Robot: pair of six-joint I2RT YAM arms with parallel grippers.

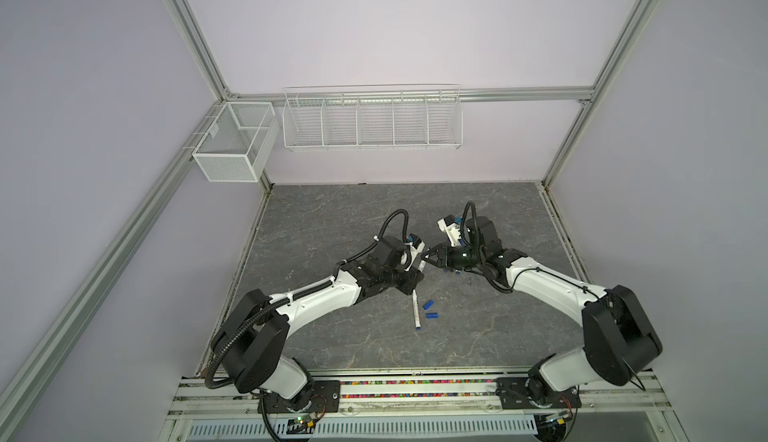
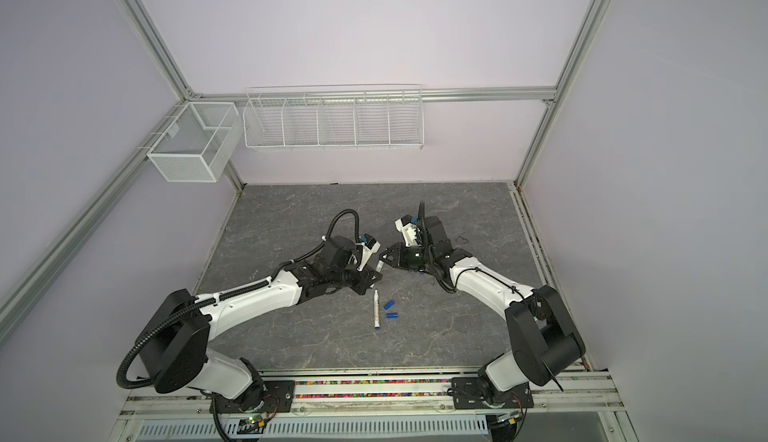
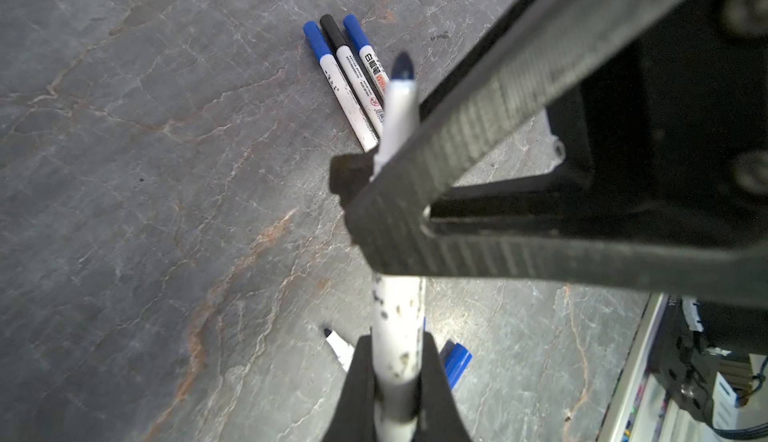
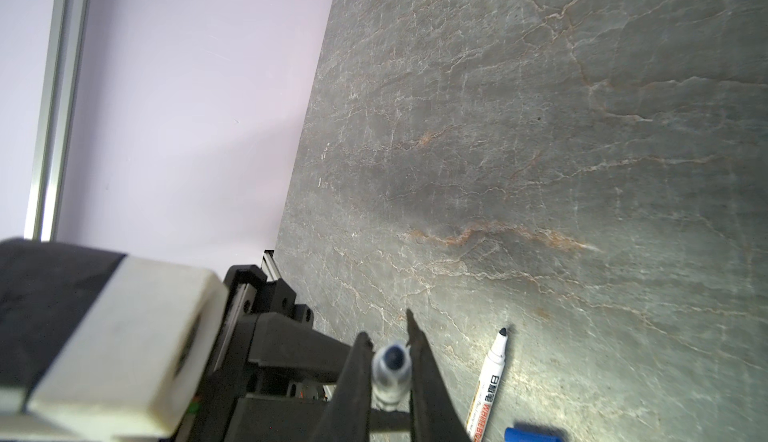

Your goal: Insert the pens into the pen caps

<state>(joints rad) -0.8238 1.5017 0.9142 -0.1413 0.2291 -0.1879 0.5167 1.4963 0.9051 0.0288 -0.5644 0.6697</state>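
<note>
My left gripper (image 3: 397, 344) is shut on the rear of a white pen (image 3: 395, 307), held above the grey table (image 1: 332, 220). The pen's blue tip (image 4: 392, 357) points at the right arm. My right gripper (image 4: 387, 328) is shut across the same pen nearer its tip. In both top views the two grippers meet mid-table (image 1: 424, 263) (image 2: 380, 263). An uncapped pen (image 1: 415, 309) (image 4: 490, 373) lies in front of them, beside two blue pen caps (image 1: 428, 305) (image 1: 432, 316). Three capped pens (image 3: 349, 70), two blue-capped and one black-capped, lie side by side under the right gripper.
A white wire rack (image 1: 372, 122) hangs on the back wall and a mesh box (image 1: 232, 145) on the left wall above the table. Aluminium frame posts (image 1: 257, 195) border the table's sides. The left arm's wrist camera housing (image 4: 116, 344) sits close beside the right gripper.
</note>
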